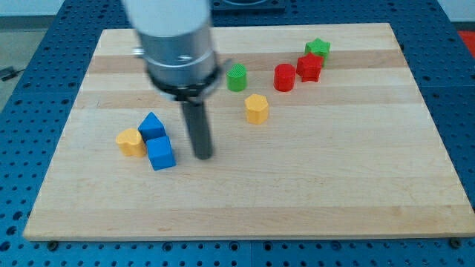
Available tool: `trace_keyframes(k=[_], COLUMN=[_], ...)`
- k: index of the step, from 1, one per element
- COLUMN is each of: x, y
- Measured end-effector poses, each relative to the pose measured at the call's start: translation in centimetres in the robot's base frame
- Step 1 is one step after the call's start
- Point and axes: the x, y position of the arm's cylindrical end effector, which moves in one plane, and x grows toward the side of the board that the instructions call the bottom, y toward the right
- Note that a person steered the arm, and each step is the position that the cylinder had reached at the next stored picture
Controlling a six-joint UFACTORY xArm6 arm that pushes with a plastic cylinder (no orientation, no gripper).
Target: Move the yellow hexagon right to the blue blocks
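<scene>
The yellow hexagon (257, 108) stands near the board's middle, a little above centre. Two blue blocks sit at the view's left: a blue triangular block (152, 125) and a blue cube (160, 153) just below it, touching. A yellow heart-like block (130, 142) sits against their left side. My tip (203, 156) rests on the board just right of the blue cube, with a small gap, and well to the lower left of the yellow hexagon.
A green cylinder (237, 77) stands above the hexagon. A red cylinder (284, 77), a red star-like block (309, 67) and a green star (318, 49) cluster at the upper right. The wooden board (334, 185) ends in blue perforated table on all sides.
</scene>
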Motion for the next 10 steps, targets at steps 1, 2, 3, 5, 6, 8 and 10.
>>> trace_keyframes(k=[1, 2, 3, 5, 6, 8, 10], x=[-0.7, -5.2, -9.6, -11.2, -7.7, -4.4, -2.7], y=[8.5, 13.4, 13.2, 8.5, 5.5, 0.3, 4.2])
